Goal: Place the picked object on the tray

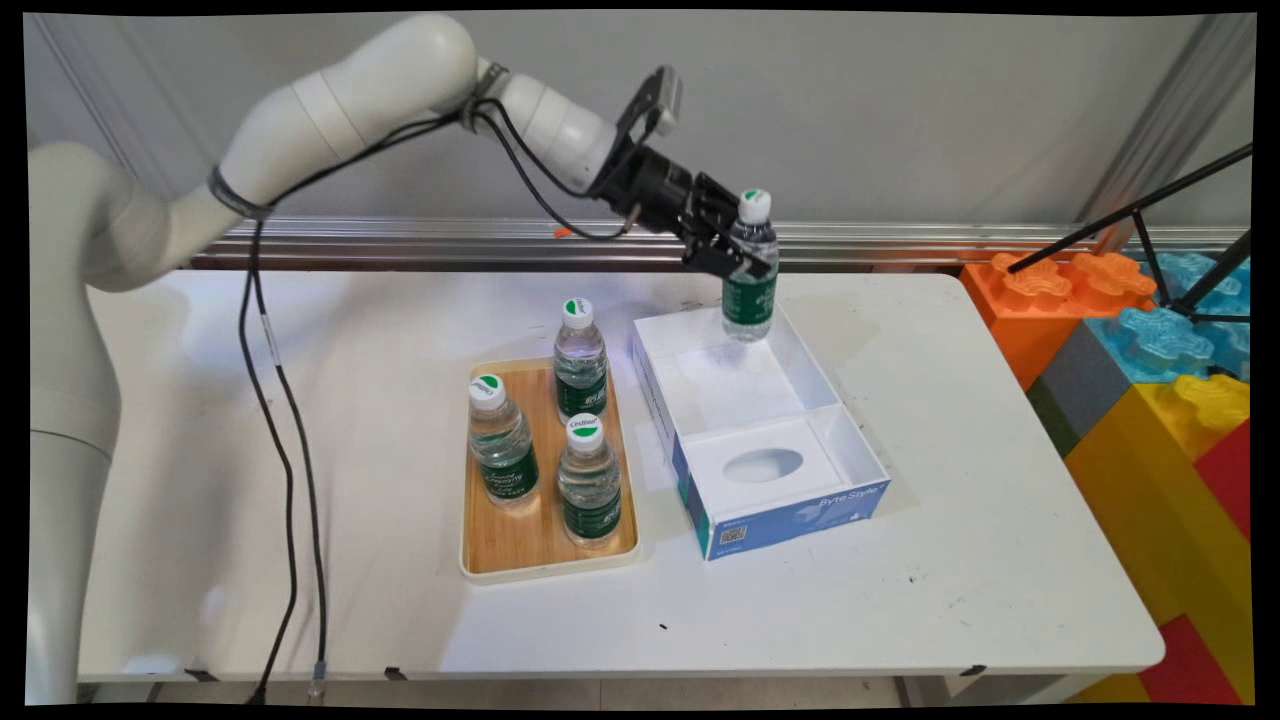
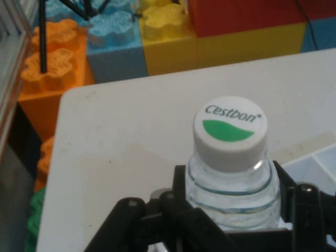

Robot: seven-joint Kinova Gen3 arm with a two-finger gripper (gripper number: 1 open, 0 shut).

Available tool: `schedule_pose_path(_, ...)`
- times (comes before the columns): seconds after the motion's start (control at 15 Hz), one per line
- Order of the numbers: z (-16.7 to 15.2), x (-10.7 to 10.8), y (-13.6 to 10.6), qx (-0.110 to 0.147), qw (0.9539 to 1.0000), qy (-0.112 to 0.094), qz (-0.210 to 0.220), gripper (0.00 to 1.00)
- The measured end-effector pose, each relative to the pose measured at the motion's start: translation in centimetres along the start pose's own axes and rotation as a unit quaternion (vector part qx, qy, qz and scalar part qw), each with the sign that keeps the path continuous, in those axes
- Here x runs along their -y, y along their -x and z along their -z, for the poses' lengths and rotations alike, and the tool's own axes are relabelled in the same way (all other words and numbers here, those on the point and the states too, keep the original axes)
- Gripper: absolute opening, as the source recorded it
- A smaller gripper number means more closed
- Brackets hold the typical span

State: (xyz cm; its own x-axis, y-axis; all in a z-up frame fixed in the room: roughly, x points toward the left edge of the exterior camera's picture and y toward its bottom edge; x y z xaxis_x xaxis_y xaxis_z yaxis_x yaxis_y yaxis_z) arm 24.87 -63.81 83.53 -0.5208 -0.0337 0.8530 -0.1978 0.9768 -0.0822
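Over the open white box (image 1: 740, 395), gripper (image 1: 735, 255) is clamped on a water bottle (image 1: 751, 280) w/ base above far compartment; 3 more bottles (image 1: 580, 360) upright on wooden tray (image 1: 520, 545).

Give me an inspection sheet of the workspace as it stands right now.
Surface: white table, a few dark specks.
Job's things: water bottle held upright above the far compartment of the open white box; three bottles stand on the wooden tray.
Clutter: nothing seen.
Grippers: gripper shut on the water bottle, just below its shoulder.
Cables: black cables hang from the arm past the table's near edge.
Surroundings: big coloured blocks and a black tripod to the right; grey wall behind.
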Motion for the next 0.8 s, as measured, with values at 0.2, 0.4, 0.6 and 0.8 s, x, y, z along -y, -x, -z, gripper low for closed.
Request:
schedule_pose_path(0.2,2.1,-0.4,-1.9,-0.003,0.9995,-0.030,0.009,0.00)
schedule_pose_path(0.4,4.3,-1.2,-3.5,-0.008,0.9976,-0.064,0.028,0.00)
schedule_pose_path(0.6,7.5,-2.5,-5.3,-0.011,0.9928,-0.104,0.058,0.00)
schedule_pose_path(0.8,11.9,-4.5,-6.7,0.003,0.9856,-0.146,0.086,0.00)
